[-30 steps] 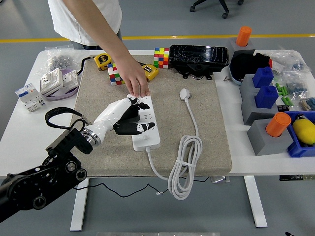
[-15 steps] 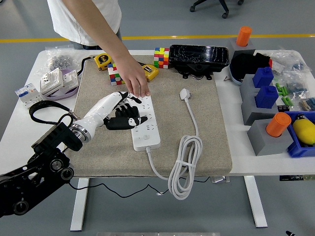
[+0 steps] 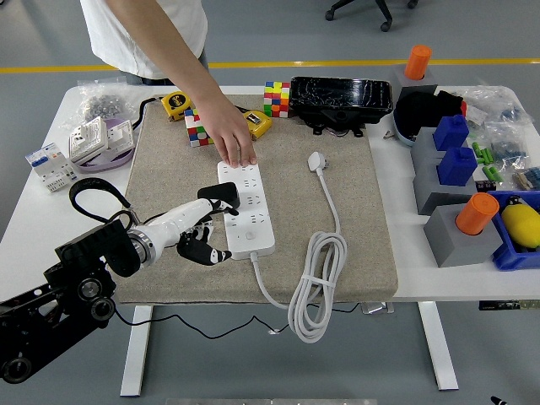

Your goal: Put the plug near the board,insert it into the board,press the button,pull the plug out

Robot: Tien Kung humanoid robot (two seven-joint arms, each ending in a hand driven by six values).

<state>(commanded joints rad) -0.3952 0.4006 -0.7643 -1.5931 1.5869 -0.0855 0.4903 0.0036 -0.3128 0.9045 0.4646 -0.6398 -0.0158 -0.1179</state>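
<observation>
The white power strip (image 3: 250, 221) lies lengthwise in the middle of the beige mat (image 3: 169, 177). Its white plug (image 3: 316, 160) rests unplugged on the mat to the right, and the cable runs down to a coil (image 3: 316, 283) near the front edge. My left hand (image 3: 213, 229) sits at the strip's left side, low over the mat. It holds nothing; one black finger (image 3: 221, 202) reaches the strip's left edge and the others hang loosely curled. A person's hand (image 3: 229, 137) presses down on the strip's far end.
Colour cubes (image 3: 276, 98), yellow tape measures (image 3: 175, 103) and a black case (image 3: 341, 99) line the mat's far edge. Sockets and breakers (image 3: 93, 139) lie at the left. Grey and blue blocks with orange cylinders (image 3: 472, 215) crowd the right side.
My left hand has slid off the top of the strip, down and to the left, and now sits beside it. The person's hand has stayed on the far end.
</observation>
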